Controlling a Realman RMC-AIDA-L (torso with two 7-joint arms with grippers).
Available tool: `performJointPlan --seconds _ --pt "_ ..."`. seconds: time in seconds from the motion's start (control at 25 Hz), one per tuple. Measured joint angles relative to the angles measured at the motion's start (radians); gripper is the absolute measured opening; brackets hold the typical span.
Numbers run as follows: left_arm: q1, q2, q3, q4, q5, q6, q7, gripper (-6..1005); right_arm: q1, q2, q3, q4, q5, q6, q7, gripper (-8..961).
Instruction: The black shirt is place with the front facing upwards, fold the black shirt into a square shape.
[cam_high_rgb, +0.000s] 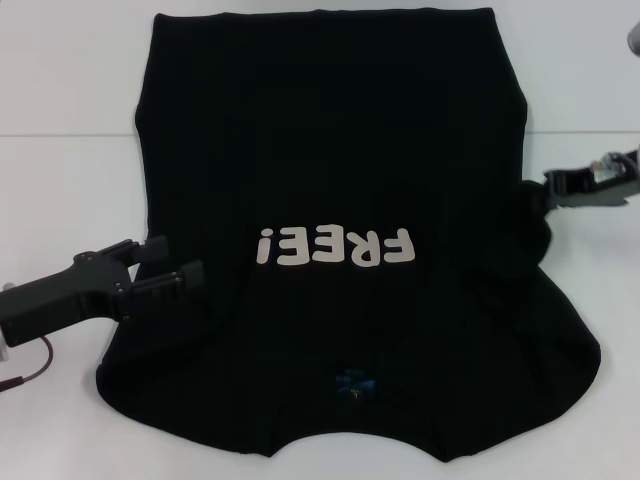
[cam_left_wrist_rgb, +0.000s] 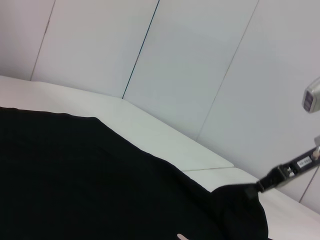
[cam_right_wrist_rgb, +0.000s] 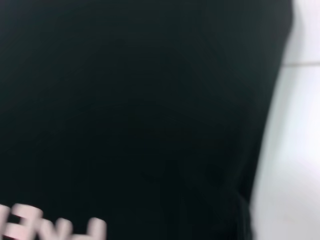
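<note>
Left hand (cam_high_rgb: 178, 262) is being held level, fingers parted, at the black shirt (cam_high_rgb: 330, 150)'s left edge. Right hand (cam_high_rgb: 545, 195) is holding bunched cloth at right edge.

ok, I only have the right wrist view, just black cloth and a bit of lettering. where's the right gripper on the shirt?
Observer: The right gripper is at the black shirt's right edge, about midway along, where the cloth is bunched up.
Operator: Left arm?
Observer: The left gripper is at the opposite edge, open, with its tips over the cloth's border.
Operator: Any fold made?
Observer: None apparent. The shirt lies spread with the "FREE!" lettering facing up and the neck label nearest the robot.
</note>
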Motion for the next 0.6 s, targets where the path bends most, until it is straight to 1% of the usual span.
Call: performJointPlan --seconds 0.12,0.32,0.6 --pt "0.000 0.000 0.000 0.000 0.000 0.000 0.000 793 -0.002 -0.005 0.000 0.004 0.088 -0.002 -0.031 20" --pt "0.000 0.000 0.000 0.000 0.000 0.004 -0.002 790 -0.002 -0.004 0.000 0.005 0.178 0.001 -0.067 21" --pt "-0.004 0.000 0.000 -0.001 -0.002 0.004 -0.002 787 -0.023 0.015 0.001 0.032 0.300 0.080 -0.119 20"
